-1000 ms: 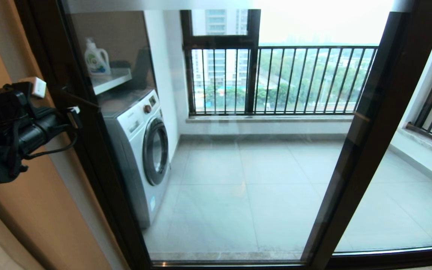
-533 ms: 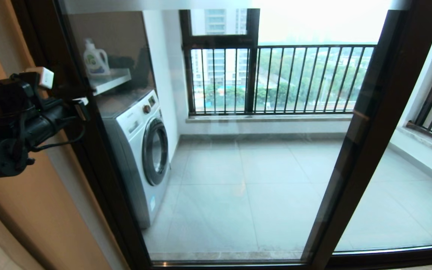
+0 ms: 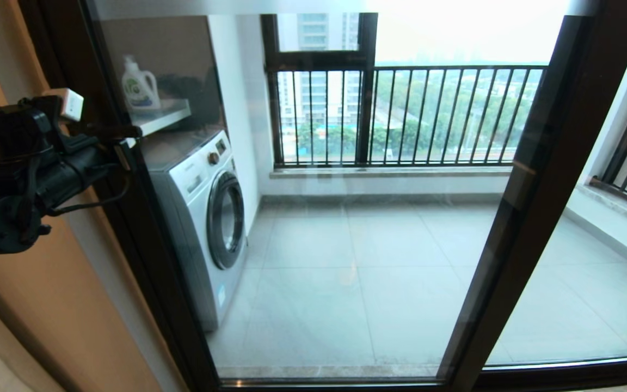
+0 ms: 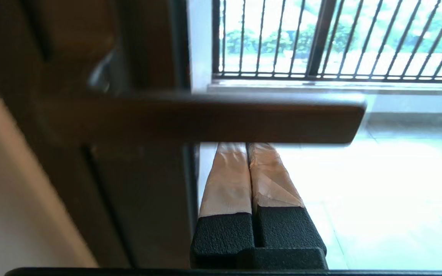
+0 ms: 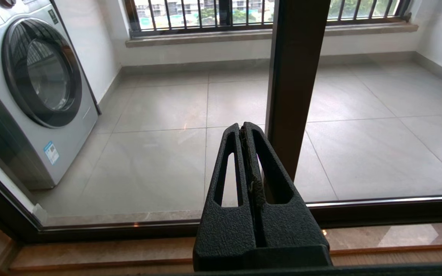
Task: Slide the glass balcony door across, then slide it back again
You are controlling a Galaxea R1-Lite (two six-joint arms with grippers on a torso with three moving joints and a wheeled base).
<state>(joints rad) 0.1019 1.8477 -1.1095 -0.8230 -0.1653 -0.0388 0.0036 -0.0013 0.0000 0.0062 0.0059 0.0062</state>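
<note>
Beyond the glass lies a pale tiled balcony floor (image 3: 346,272), with a washing machine (image 3: 204,218) against the left wall, a detergent bottle (image 3: 140,84) on a shelf (image 3: 164,117) above it, and a dark-framed window with black railing bars (image 3: 406,114) at the far side. Filling most of the head view, the glass balcony door (image 3: 145,228) stands with its dark left upright close to the tan wall (image 3: 52,305) and its short dark bar handle (image 4: 205,117) jutting from that upright. At the left edge of the head view, the left claw (image 3: 123,147) reaches up to that upright; in the left wrist view its two tape-wrapped fingertips (image 4: 228,172) are pressed tight together with no gap, holding nothing, their ends running behind the handle so that contact cannot be judged. Another dark upright (image 3: 531,179) crosses the scene on the right. Seen only from its own wrist camera, the right claw (image 5: 246,130) is also pinched closed and empty, hanging low before the glass near the bottom track (image 5: 359,212), just beside that upright (image 5: 294,76)
</note>
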